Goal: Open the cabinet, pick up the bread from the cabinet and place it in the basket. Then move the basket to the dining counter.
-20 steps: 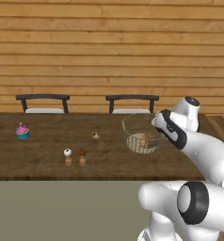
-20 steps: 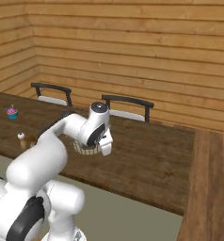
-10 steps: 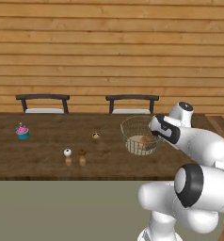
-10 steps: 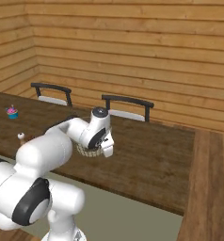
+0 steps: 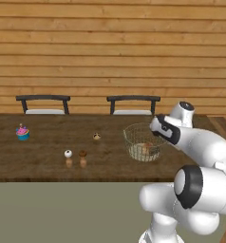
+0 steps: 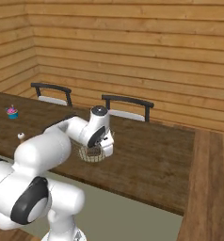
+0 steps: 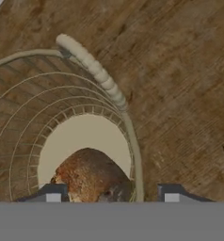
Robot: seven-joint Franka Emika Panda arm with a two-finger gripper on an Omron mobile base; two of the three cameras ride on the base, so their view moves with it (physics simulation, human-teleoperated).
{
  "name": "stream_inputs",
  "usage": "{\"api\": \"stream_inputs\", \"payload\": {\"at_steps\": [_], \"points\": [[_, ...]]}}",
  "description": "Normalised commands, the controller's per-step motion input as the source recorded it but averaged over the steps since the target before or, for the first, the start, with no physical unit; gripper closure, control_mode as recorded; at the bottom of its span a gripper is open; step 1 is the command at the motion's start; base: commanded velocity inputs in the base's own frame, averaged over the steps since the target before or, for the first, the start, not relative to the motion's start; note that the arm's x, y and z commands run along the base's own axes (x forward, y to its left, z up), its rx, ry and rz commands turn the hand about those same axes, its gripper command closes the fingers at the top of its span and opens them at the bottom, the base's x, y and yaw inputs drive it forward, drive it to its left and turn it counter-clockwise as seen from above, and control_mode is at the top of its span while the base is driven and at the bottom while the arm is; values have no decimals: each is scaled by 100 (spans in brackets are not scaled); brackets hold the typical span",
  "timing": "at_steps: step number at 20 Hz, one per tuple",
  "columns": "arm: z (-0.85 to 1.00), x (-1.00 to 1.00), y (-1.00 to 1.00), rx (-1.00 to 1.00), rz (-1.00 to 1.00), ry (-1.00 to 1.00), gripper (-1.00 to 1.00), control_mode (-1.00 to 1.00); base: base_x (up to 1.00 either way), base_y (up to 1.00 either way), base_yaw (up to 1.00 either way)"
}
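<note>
The wire basket [image 5: 143, 142] stands on the dark-brown dining counter [image 5: 48, 156], near its right end. Inside it, on the tan disc base, lies the golden-brown bread [image 5: 145, 148]. My gripper [image 5: 155, 136] is at the basket's right rim, pointing down. In the hand view the gripper [image 7: 113, 193] is open: its fingertips [image 7: 52, 193] stand wide apart astride the rim of the basket [image 7: 100, 75], one over the bread [image 7: 92, 176], the other over the counter [image 7: 180, 70]. From the right, my hand covers part of the basket [image 6: 92, 154]. The cabinet is out of view.
On the counter's left half stand a pink-topped cupcake [image 5: 23, 132] and three small muffins [image 5: 97, 136] [image 5: 68, 154] [image 5: 82, 154]. Two dark chairs [image 5: 42, 102] [image 5: 133, 102] stand behind it against the plank wall. The counter's front edge runs just below the basket.
The arm has folded in closer and the hand has sunk a little at the basket's rim. The basket has come down and a little nearer the counter's front edge.
</note>
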Motion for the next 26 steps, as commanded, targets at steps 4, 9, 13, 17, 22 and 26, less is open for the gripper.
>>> {"api": "stream_inputs", "payload": {"at_steps": [4, 9, 13, 17, 22, 26], "points": [[49, -3, -3, -1, 0, 0, -100, -100, 0, 0, 0], [91, -50, -7, 0, 8, 1, -100, -100, 0, 0, 0], [100, -75, 5, -11, 41, 0, -100, -100, 0, 0, 0], [82, -90, 44, -32, 66, -2, -100, -100, 0, 0, 0], [19, -74, 20, -44, 33, -20, -100, -100, 0, 0, 0], [-43, -67, 1, -11, 2, -38, -100, -100, 0, 0, 0]]}}
